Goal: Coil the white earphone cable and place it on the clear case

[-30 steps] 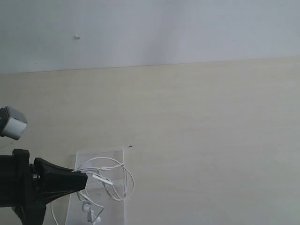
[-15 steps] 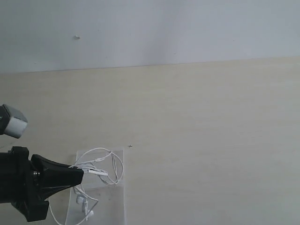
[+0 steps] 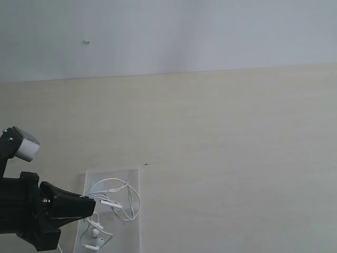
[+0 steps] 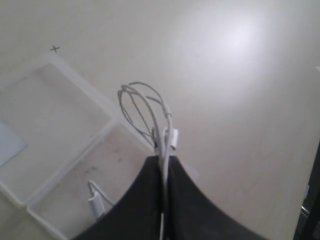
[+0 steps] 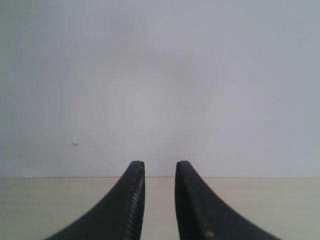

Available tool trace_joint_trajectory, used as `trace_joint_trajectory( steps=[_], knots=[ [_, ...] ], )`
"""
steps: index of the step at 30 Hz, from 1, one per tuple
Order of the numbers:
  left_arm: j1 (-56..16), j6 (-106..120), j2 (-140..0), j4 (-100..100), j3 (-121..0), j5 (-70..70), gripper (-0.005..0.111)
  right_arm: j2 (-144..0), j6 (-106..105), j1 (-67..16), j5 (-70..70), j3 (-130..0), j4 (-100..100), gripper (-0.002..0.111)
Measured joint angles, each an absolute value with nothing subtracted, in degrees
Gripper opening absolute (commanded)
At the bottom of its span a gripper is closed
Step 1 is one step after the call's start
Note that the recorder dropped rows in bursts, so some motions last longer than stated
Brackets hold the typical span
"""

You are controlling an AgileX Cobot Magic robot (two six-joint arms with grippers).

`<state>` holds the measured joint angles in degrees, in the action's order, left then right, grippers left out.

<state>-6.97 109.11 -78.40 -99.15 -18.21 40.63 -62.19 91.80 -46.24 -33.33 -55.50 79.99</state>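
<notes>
near-left part of the counter (image 3: pixel 221 132): the clear case (image 3: pixel 113 172) lies flat and opened out, its near end cut off by the picture edge.
clear case, left wrist view: two shallow see-through halves (image 4: pixel 60 115) sit side by side along a hinge ridge, with a pale square patch (image 4: pixel 9 142) in one half.
left tool (image 3: pixel 93 205): black, it reaches in from the left with its tip over the left edge of the case; the fingers are pressed together on the white earphone cable (image 3: pixel 120 197).
grip, left wrist view: the cable (image 4: pixel 142 102) runs between the tips of the left tool (image 4: pixel 164 157), and several loops stand out beyond them, with a small inline piece just at the tips.
cable position: the loops sit over the middle of the case, and two earbuds (image 3: pixel 95 232) lie lower, over its near half; i cannot tell whether the loops touch the plastic.
cable end: a small white end piece (image 4: pixel 96 202) rests in the case half nearest the tool.
cross mark (image 3: pixel 146 164): a tiny dark mark on the counter, just beyond the far right corner of the case.
right tool (image 5: pixel 159 167): its two black fingers stand apart with a narrow empty gap, facing the pale wall (image 3: pixel 168 31).
</notes>
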Motion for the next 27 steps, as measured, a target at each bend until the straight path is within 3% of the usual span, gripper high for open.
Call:
trace_joint_trajectory(
  steps=[27],
  knots=[
    [-6.97, 103.45, -78.4, -97.87, -18.21, 39.42, 0.0, -62.19, 91.8, -46.24, -33.33, -55.5, 79.76, 0.022]
  ],
)
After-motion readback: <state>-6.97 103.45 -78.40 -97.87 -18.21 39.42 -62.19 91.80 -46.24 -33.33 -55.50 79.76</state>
